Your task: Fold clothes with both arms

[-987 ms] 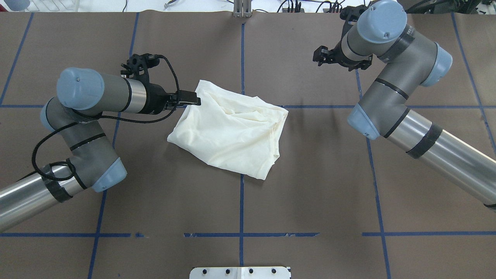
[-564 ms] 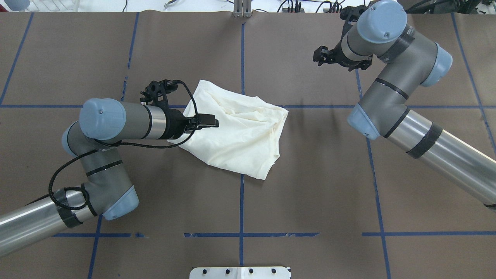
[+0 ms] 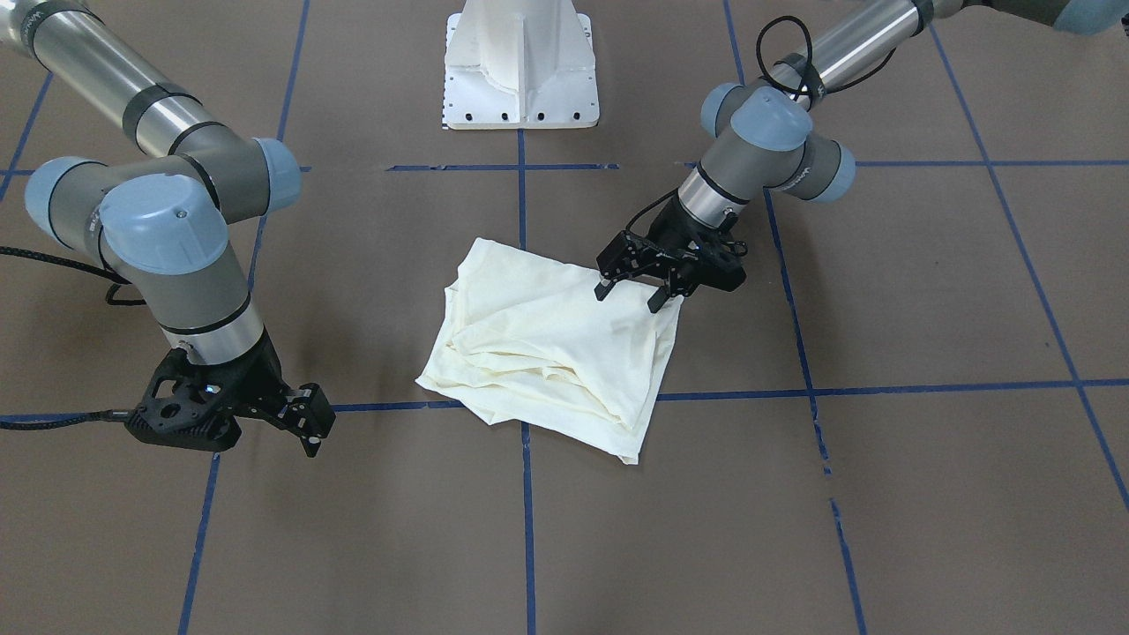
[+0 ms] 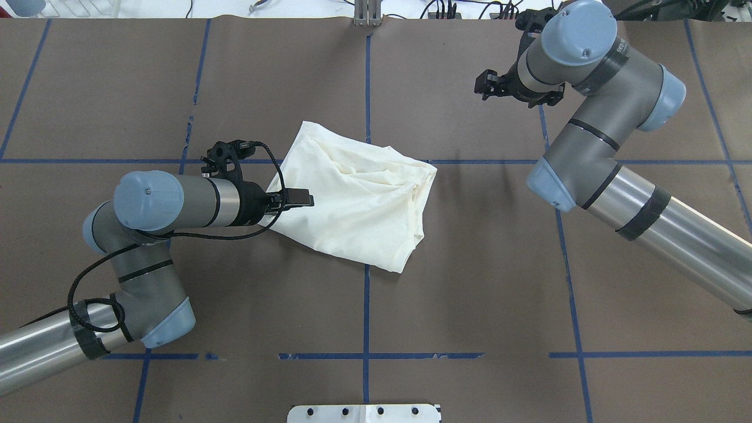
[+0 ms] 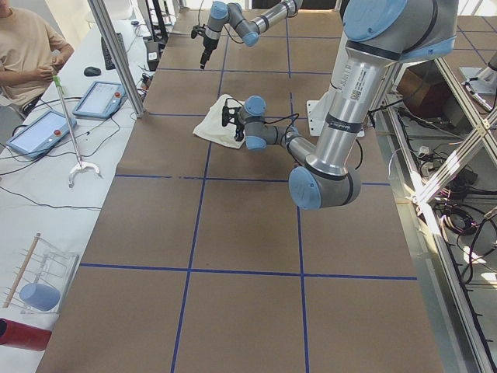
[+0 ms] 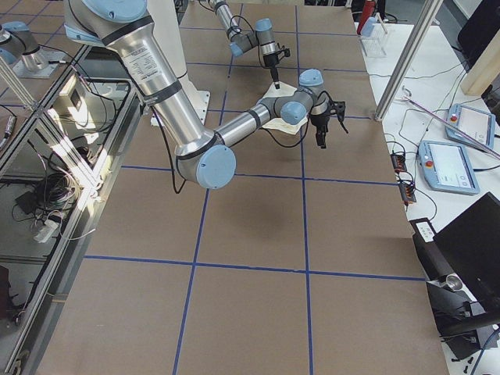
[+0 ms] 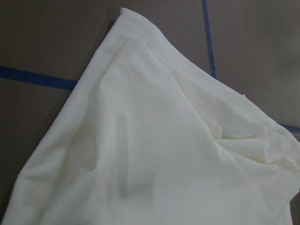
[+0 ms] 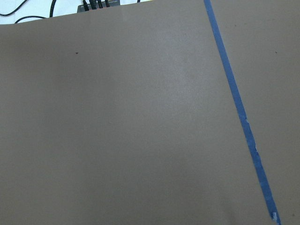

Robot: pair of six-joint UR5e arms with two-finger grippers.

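Observation:
The cream-white shirt [image 4: 358,200] lies folded in a rough rectangle at the table's middle, plain side up, print hidden; it also shows in the front view [image 3: 547,353] and fills the left wrist view [image 7: 154,154]. My left gripper [image 4: 306,198] hovers over the shirt's left edge; in the front view [image 3: 628,298] its fingers stand apart with no cloth between them. My right gripper [image 4: 484,86] is open and empty over bare table, far right of the shirt, also in the front view [image 3: 307,428]. The right wrist view shows mostly table.
The white pedestal base [image 3: 520,70] stands at the robot's side of the table, also in the overhead view [image 4: 364,413]. Blue tape lines [image 4: 366,282] grid the brown table cover. An operator [image 5: 23,47] sits beside tablets [image 5: 97,97] beyond the far edge.
My left gripper moved from the shirt's far left corner toward the robot along its left edge, then drew back slightly left. The shirt and the right arm have not moved.

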